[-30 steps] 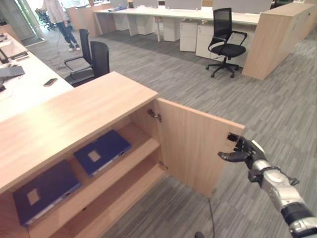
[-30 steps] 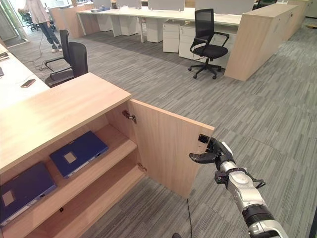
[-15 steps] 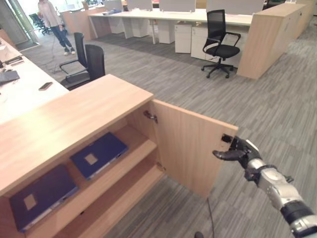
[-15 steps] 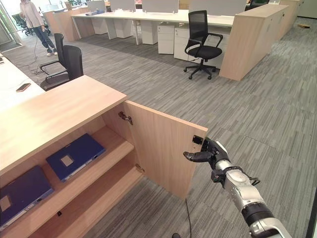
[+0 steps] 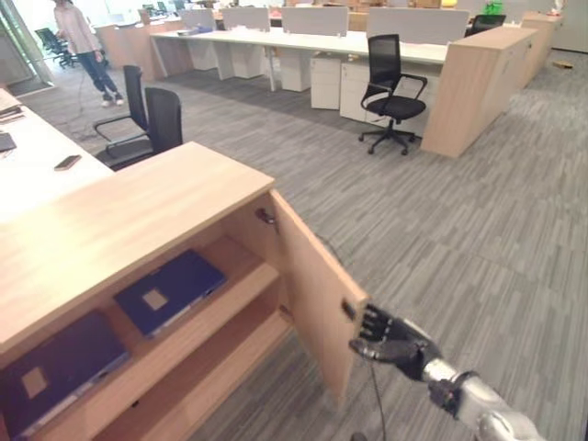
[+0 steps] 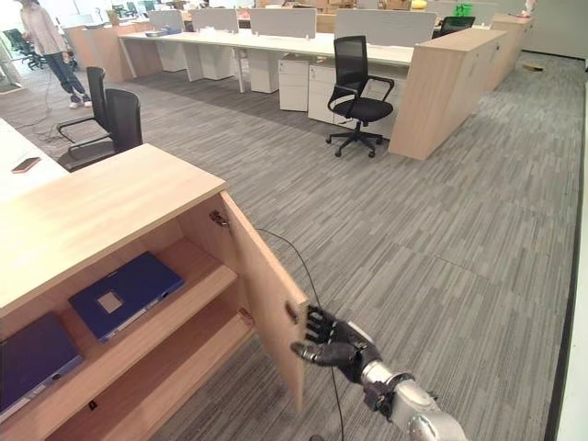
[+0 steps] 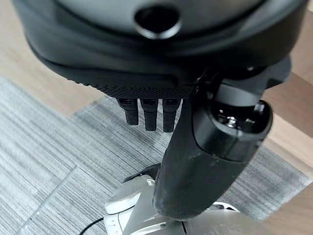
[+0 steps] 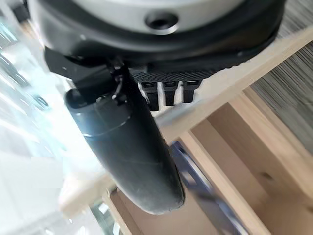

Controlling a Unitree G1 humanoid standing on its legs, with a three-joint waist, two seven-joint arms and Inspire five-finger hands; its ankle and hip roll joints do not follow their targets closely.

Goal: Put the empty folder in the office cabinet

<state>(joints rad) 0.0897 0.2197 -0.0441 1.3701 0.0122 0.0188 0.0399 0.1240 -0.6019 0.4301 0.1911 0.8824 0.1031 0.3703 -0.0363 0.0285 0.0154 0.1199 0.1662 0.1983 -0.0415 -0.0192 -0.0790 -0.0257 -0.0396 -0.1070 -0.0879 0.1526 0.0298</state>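
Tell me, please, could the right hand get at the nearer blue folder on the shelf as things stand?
Probably not directly. The right hand is at the outer face of the open door, near its free edge, and the door stands between it and the folder. It would have to come round the edge first.

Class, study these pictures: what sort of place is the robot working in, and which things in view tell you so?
Most likely an open-plan office. Long white desks stand at the back, black swivel chairs sit on grey carpet, and a low wooden cabinet with its door open holds blue folders on a shelf.
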